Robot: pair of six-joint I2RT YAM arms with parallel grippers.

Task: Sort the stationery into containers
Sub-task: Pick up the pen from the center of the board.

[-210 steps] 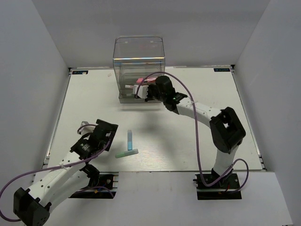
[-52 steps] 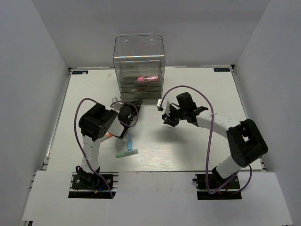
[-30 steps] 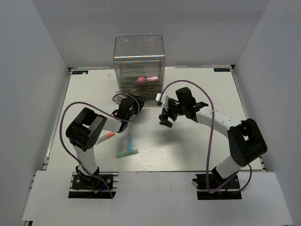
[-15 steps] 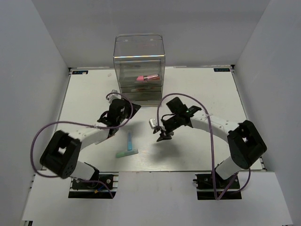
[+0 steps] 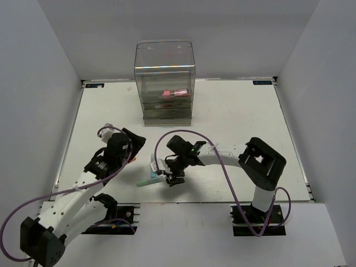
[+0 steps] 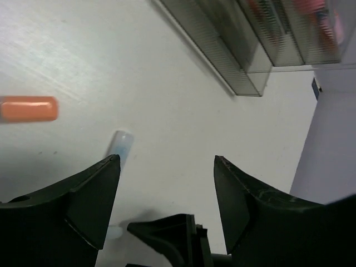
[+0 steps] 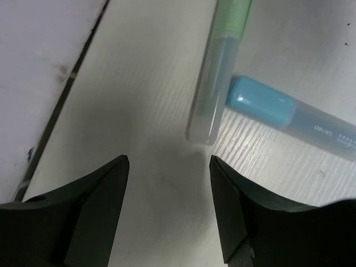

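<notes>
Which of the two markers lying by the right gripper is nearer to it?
The teal-green marker: its clear capped end lies just ahead of the open right gripper. The light blue marker sits farther out, beyond that end.

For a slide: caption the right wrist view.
Open right hand above a green marker and a light blue marker on the table.

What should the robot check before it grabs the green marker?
1. Right gripper fingers open: ok.
2. Green marker lined up with the gap: ok, its end lies just past the tips.
3. Blue marker out of the way: not ok, it seems to touch the green one.
4. Left gripper clear of both markers: ok, open, off to the side.
5. Clear box drawer open: not ok, all look shut.
</notes>
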